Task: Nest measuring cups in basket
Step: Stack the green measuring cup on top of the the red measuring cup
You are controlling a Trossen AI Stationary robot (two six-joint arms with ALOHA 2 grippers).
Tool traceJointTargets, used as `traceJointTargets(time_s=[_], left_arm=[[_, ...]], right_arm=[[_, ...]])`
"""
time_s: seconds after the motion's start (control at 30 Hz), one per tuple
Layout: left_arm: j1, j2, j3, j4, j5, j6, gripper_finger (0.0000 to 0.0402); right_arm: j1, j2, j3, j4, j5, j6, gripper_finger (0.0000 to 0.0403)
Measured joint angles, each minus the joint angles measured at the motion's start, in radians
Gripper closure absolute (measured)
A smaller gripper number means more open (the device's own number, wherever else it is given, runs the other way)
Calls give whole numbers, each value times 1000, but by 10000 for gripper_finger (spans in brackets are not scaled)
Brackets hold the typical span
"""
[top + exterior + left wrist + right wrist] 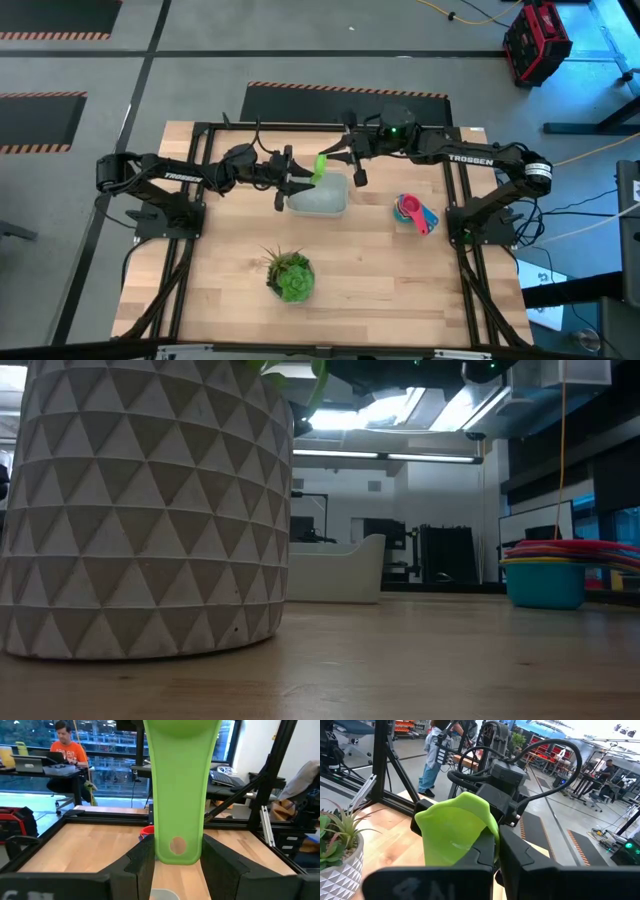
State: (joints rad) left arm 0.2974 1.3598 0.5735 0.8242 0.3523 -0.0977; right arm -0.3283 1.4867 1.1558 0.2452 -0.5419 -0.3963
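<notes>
Table (pixel 230 210) carries the potted plant (pixel 290 277) near its front edge and the basket (pixel 320 195) at centre rear. Remaining measuring cups (pixel 415 212) sit stacked well to the right of the basket. Both arms meet above the basket: the left gripper (pixel 297 178) clamps the green cup (pixel 320 166) by its handle, while the right gripper (pixel 495 851) is pinched on the bowl rim. Recommended practice: confirm one grip is secure before the other lets go, then lower the cup level into the basket.
</notes>
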Motion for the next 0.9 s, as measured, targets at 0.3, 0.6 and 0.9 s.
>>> traceJointTargets(time_s=[0.3, 0.6, 0.9], left_arm=[[0, -1, 0, -3, -47, -64, 264], [2, -1, 0, -36, -140, -79, 264], [2, 0, 0, -42, -216, -80, 264]], right_arm=[[0, 0, 0, -3, 86, 10, 391], [-35, -2, 0, -72, 193, 89, 391], [-79, -4, 1, -139, 196, 130, 391]])
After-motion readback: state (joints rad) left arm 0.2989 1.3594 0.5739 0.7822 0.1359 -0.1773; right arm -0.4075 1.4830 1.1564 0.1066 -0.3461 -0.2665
